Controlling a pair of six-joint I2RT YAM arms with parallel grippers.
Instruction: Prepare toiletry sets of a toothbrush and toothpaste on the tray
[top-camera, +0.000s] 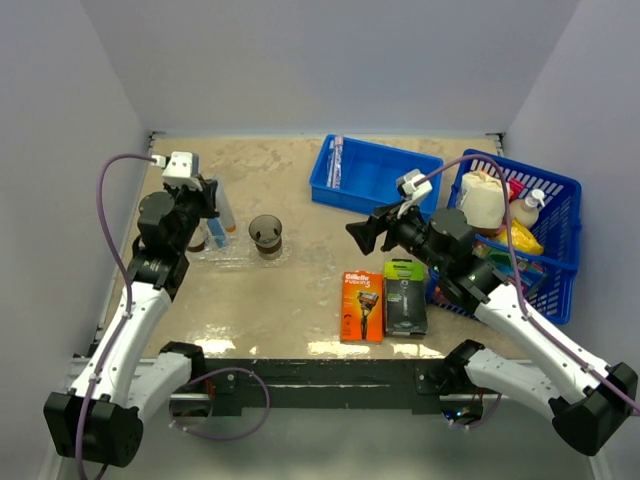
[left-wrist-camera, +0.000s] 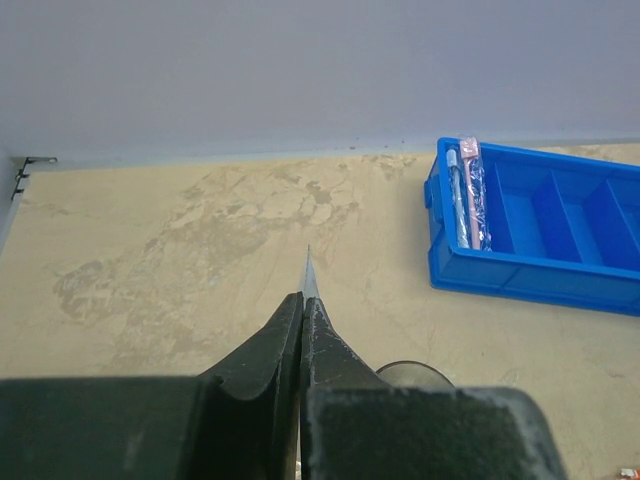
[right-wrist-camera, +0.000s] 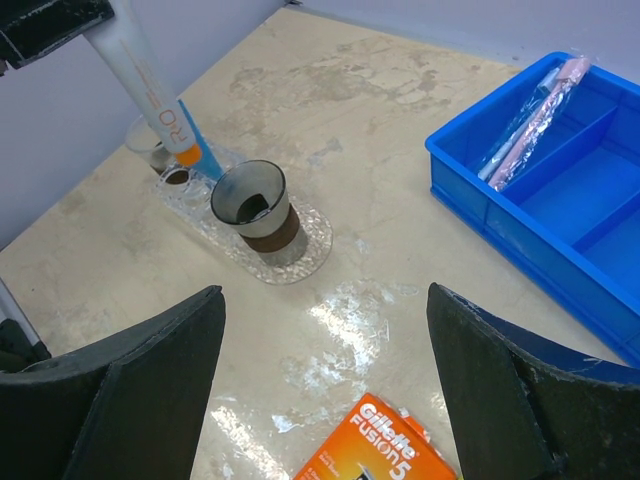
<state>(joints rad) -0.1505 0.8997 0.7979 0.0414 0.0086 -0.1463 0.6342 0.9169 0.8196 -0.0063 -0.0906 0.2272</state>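
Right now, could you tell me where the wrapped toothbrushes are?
Top view: the wrapped toothbrushes lie in the blue bin, left-end compartment, beyond the razor packs.

The toothpaste tube is showing white with an orange cap; the cup (right-wrist-camera: 258, 225) is looking brownish-clear, the bin (right-wrist-camera: 520, 240) solid blue, the razor pack (right-wrist-camera: 370, 455) orange, the table (right-wrist-camera: 380, 130) mottled beige.

Pale lavender-grey walls (top-camera: 330, 60) enclose a mottled beige table (top-camera: 290, 290).
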